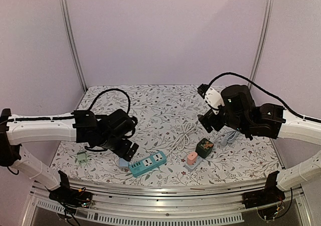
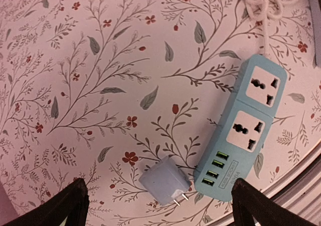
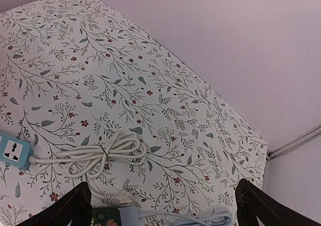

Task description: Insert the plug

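Floral cloth covers the table [image 1: 150, 100], and the thing you want, a small blue-grey charger plug [image 2: 164, 181], lies on it near the front edge. It rests on its side, just beside the USB end of the teal power strip [image 2: 243, 128], with its two metal prongs pointing towards the table's near edge. You cannot tell from either view whether plug and strip touch. The strip lies flat with two universal sockets and a row of four green USB ports facing up.

Your left pincer [image 2: 159, 186] hangs right above the plug with its jaws spread wide and nothing between them; its dark fingers [image 2: 65, 206] show in the two lower corners of the wrist view, clear of the cloth.

Your right pincer [image 3: 163, 186] is likewise wide open and holds nothing, up over the right half of the table. Below it you see the strip's white cord [image 3: 100, 153] bundled in a loose coil, a white plug [image 3: 120, 198] and a pale blue cable [image 3: 200, 218].

From above, a dark green adapter [image 1: 204, 147] and a pink adapter [image 1: 191, 157] sit right of the strip, and a small green adapter [image 1: 82, 157] lies at the far left.
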Robot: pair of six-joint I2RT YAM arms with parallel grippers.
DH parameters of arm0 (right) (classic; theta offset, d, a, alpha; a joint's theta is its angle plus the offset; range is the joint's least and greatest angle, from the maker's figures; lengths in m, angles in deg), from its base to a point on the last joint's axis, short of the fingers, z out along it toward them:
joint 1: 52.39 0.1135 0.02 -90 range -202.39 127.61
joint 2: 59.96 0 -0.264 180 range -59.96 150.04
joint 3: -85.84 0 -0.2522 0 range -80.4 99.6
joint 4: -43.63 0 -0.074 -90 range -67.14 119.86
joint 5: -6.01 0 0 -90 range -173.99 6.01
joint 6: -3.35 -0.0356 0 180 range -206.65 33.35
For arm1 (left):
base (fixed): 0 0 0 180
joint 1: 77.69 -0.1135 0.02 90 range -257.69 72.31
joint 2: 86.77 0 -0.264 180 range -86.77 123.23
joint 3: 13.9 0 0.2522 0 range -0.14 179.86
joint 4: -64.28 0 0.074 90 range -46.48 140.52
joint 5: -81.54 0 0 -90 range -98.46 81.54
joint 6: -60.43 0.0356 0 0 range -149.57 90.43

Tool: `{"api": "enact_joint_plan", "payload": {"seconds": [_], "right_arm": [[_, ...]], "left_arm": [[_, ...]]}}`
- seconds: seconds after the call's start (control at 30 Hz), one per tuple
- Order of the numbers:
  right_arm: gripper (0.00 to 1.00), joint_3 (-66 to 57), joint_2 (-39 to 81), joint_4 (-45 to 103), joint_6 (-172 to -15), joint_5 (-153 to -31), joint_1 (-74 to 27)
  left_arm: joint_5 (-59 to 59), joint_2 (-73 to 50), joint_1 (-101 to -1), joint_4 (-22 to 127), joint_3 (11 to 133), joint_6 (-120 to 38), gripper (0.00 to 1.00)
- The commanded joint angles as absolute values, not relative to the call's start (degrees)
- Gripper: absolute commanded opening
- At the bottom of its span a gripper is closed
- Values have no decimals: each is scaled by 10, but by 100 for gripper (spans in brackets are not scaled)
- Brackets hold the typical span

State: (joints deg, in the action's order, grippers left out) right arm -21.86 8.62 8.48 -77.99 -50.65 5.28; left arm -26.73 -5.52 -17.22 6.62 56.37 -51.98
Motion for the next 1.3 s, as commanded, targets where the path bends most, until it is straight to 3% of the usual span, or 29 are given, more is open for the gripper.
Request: {"api": "enact_joint_plan", "payload": {"seconds": [0.0,0.23,0.7,1.27], "right_arm": [[99,-209,90,87,-780,-498,50],[99,-209,83,82,-782,-491,50],[99,-210,79,81,-796,-420,50],[99,-207,74,64,-801,-445,50]], "left_arm": [[-375,-135,-173,60,533,-699,99],[-360,-162,-183,41,494,-780,99],[-316,-144,-130,13,418,-957,87],[-344,-47,-95,64,455,-958,75]]}}
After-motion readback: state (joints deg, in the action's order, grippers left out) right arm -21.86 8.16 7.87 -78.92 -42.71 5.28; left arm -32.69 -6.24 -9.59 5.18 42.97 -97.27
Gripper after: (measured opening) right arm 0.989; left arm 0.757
